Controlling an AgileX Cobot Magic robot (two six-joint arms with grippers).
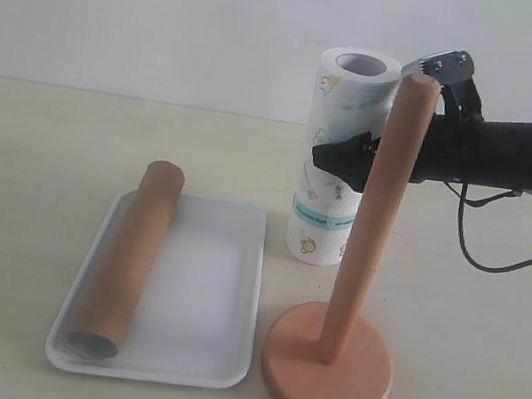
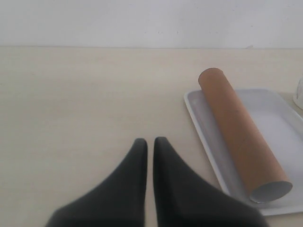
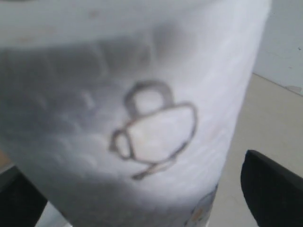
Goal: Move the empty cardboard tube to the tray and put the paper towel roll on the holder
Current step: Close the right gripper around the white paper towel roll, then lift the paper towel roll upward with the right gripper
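Holder [image 1: 355, 274] sits nearest you, disc base on the tabletop [image 1: 32, 142], dowel upright. Just left of it is the tray [image 1: 212, 282], w/ the cardboard tube [image 1: 131, 254] lying lengthwise along its left side, far end poking past the rim. Paper towel roll [image 1: 321, 234] stands upright on the tabletop behind the holder, by the tray's far right corner. Your right hand [image 1: 342, 156] is spread, fingers either side of the roll at mid-height; contact unclear. Left hand [image 2: 150, 142]: fingers pressed together, over tabletop near the tray.
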